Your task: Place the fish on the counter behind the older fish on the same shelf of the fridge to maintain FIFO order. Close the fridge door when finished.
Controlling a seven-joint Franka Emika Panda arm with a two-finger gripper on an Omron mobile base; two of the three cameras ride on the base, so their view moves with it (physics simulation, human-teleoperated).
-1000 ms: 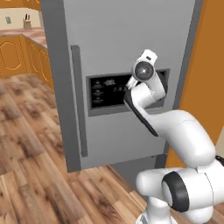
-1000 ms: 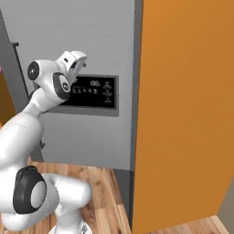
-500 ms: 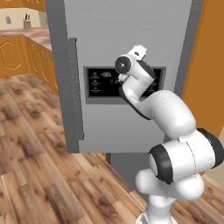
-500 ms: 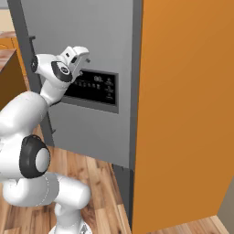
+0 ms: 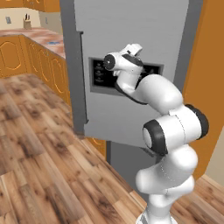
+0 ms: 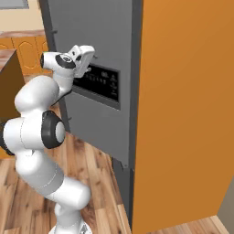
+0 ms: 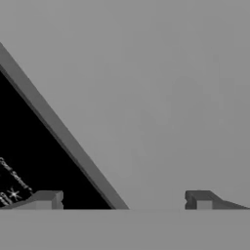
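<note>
**Grey door face under my open hand**

Grey metal is what my hand camera looks at: the outer face of the fridge door point(image 5: 131, 39), with the corner of its black control panel point(image 7: 34, 156) cutting across the lower left. My gripper point(image 7: 122, 200) is spread wide, its two dark fingertips point(image 7: 46, 199) well apart and holding nothing, one over the black panel and the other over bare grey.

From the base cameras, my hand point(image 6: 82, 57) is up against the door just above the panel point(image 6: 98, 82). The fridge point(image 6: 123, 137) stands beside a tall orange cabinet side point(image 6: 187, 114). The counter point(image 5: 43, 37) runs along the far left over orange cabinet doors point(image 5: 13, 57); I cannot make out the fish.
</note>
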